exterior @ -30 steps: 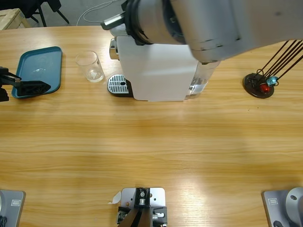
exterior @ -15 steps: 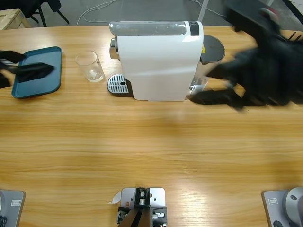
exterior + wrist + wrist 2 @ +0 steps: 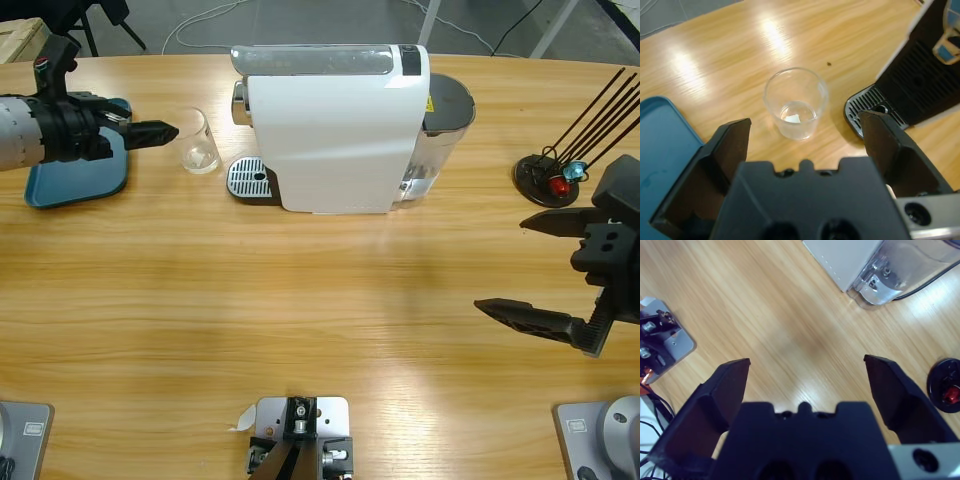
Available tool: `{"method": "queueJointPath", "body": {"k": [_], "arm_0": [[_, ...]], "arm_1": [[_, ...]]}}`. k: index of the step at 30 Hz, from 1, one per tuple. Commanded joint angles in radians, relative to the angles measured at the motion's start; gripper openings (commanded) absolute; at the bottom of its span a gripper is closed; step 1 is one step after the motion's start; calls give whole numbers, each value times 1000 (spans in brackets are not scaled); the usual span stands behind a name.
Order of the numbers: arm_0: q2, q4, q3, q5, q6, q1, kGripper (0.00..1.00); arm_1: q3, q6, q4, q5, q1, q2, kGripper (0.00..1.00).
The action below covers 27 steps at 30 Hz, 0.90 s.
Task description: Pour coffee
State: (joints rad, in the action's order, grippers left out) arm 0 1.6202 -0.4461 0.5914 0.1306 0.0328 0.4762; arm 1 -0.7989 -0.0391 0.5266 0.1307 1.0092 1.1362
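Two grippers were in view, and you had both spread wide and empty. Your left gripper (image 3: 799, 145) was lined up on the glass tumbler (image 3: 796, 102), which stood upright between the open jaws' line of reach but untouched, near the teal tray (image 3: 60, 190) and just beside the coffee machine's drip grille (image 3: 250, 179). In the high view your left gripper (image 3: 150, 132) sat right at the glass's rim side. No coffee was visible at the bottom.

One tumbler like this would likely be light, rigid, slick and breakable, so you would want to close on its mid-wall, squarely and gently, and keep it level.

Your right gripper (image 3: 535, 270) hung over bare wooden table (image 3: 300, 300), well apart from the white coffee machine (image 3: 335, 130) and its clear water tank (image 3: 910, 270).

Counted: one tumbler, one machine, one tray, one black stand with rods (image 3: 547, 180).
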Motion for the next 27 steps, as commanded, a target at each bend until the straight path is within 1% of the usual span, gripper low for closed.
{"method": "queueJointPath", "body": {"k": [1, 13, 19, 26, 27], "arm_0": [[144, -92, -28, 43, -3, -25, 950], [297, -285, -28, 64, -28, -26, 954], [331, -306, -27, 64, -30, -27, 927], [353, -319, -10, 82, -45, -44, 924], [355, -319, -8, 84, -45, -44, 886]], "arm_1": [[52, 18, -30, -13, -1, -26, 1000], [61, 18, -50, -14, -1, -20, 1000], [72, 16, -60, -13, -1, -23, 1000], [83, 15, -70, -13, -2, -27, 1000], [84, 14, -72, -13, -3, -27, 1000]]}}
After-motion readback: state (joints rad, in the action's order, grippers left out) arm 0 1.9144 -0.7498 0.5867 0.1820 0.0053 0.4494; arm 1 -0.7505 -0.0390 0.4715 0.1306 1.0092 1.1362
